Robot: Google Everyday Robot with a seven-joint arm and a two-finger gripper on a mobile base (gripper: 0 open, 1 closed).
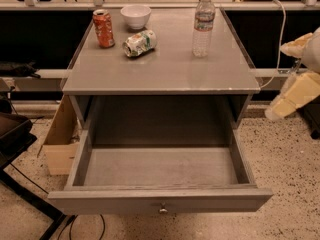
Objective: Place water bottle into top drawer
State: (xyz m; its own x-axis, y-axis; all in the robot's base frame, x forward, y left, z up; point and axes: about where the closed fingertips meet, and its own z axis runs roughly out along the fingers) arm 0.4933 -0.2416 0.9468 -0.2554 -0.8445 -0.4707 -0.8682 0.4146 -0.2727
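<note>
The water bottle [202, 26], clear plastic with a white cap and a pale label, stands upright at the back right of the grey cabinet top [165, 69]. The top drawer [125, 201] is pulled fully out toward me, its inside bare, with a small metal knob [162, 209] at the centre of its front panel. My gripper [292, 96], a pale cream shape, hangs at the right edge of the view, beside the cabinet, above the level of its top and well apart from the bottle.
An orange can [103, 28] stands at the back left. A green-and-white can [139, 43] lies on its side beside it. A white bowl [135, 16] sits behind them. A cardboard box [60, 144] leans at the cabinet's left, and black equipment [12, 134] stands further left.
</note>
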